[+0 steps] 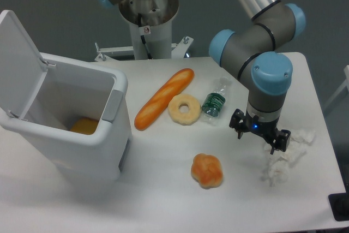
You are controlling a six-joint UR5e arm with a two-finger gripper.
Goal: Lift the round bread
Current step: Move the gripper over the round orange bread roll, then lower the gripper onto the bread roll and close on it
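The round bread (207, 170), a small golden-orange bun with a knotted glossy top, lies on the white table (163, 200) near the front middle. My gripper (260, 133) hangs pointing down to the right of the bun and a little farther back, apart from it. Its black fingers (238, 123) are spread wide under the wrist, open, with nothing between them. The fingertips are in plain view below the wrist.
A long orange baguette (163, 98), a pale ring pastry (184, 109) and a crushed plastic bottle (215, 102) lie behind the bun. Crumpled white paper (287, 155) sits just right of the gripper. A white open-lidded bin (76, 129) holding something orange stands at the left.
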